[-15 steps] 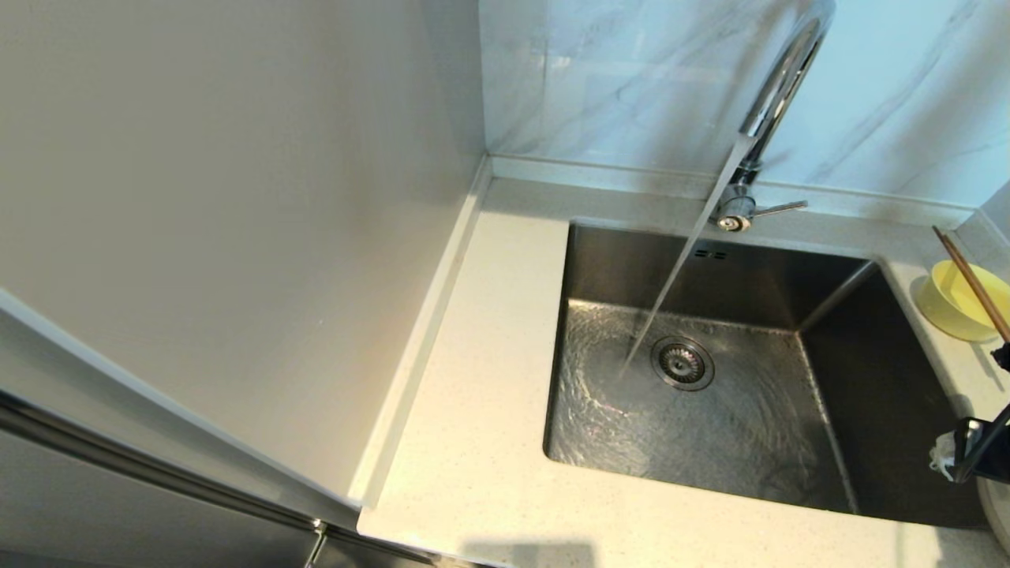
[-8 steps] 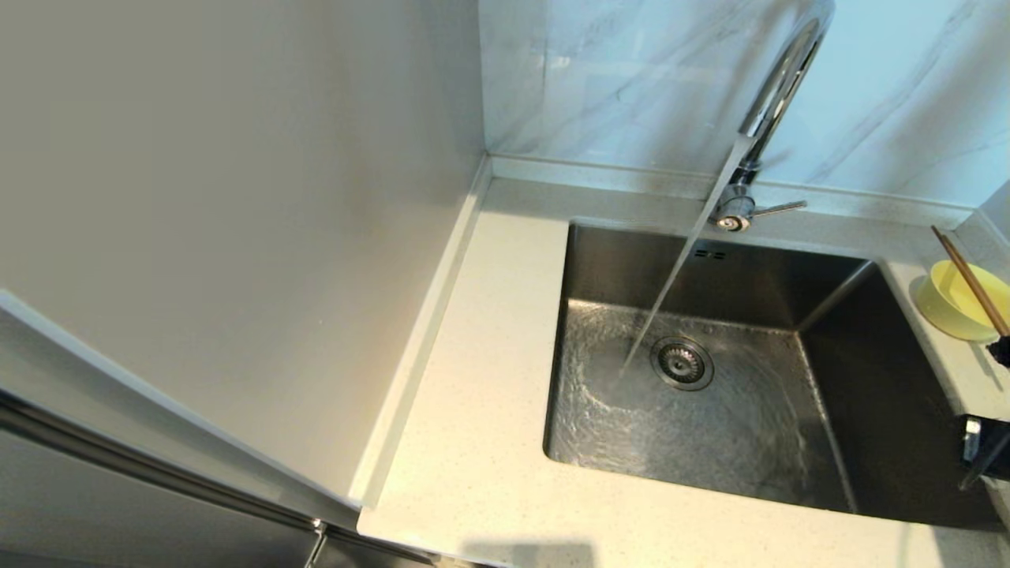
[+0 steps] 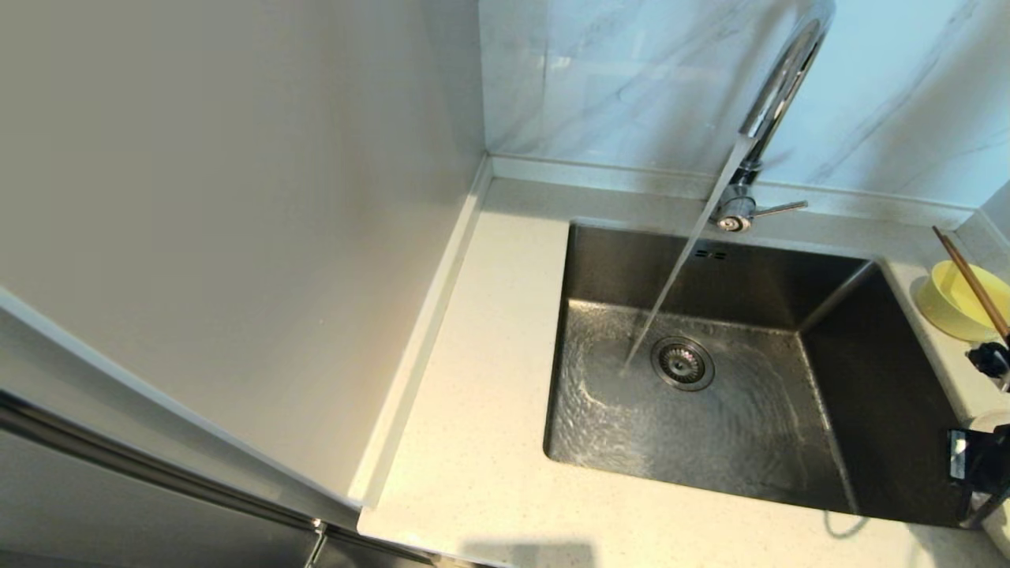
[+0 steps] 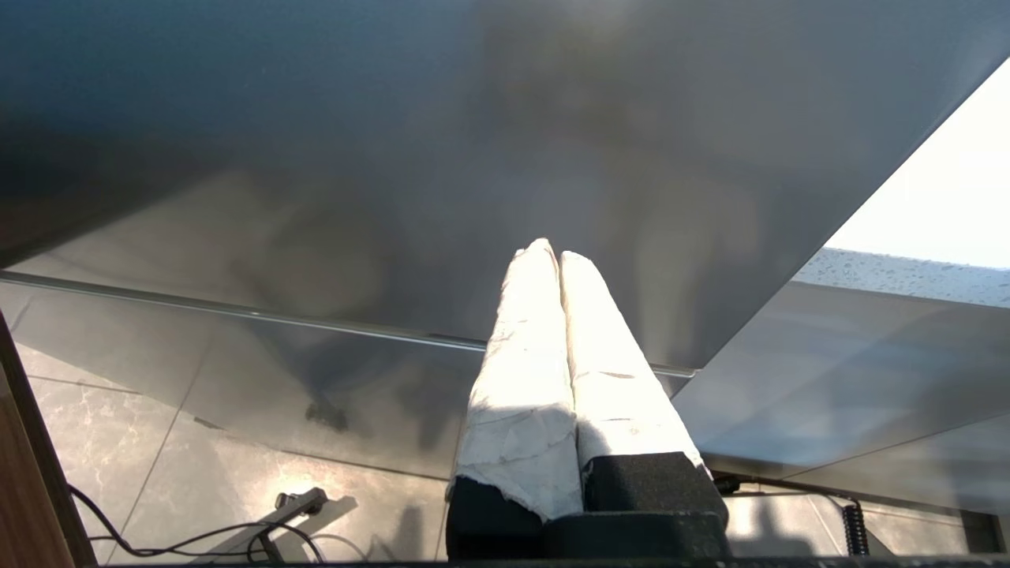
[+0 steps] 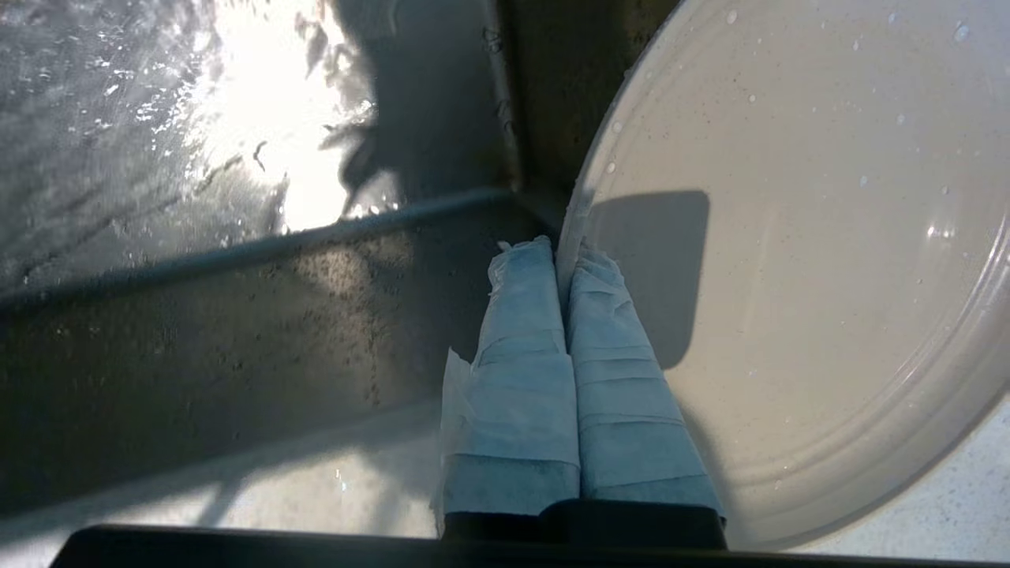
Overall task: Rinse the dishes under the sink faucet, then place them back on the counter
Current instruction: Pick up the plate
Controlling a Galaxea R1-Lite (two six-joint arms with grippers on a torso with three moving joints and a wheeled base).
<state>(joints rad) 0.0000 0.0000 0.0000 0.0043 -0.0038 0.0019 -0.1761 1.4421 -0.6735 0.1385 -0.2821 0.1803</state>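
1 plate (image 5: 789, 260), rim pinched by right end effector (image 5: 562, 248); 1 bowl (image 3: 959, 304), apparently 2 chopsticks (image 3: 970, 282), cut off right; left end effector (image 4: 552, 256) clenched, empty.

Bright daylight, glare on wet sink (image 5: 260, 118).

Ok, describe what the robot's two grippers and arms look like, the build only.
Both grippers have two long tapering fingers wrapped in white tape or cloth, set in black blocks. The left gripper has creased wrapping, frayed at the base. The right gripper's wrapping shows crosswise bands and ragged tips. In the head view only black parts of the right arm show.
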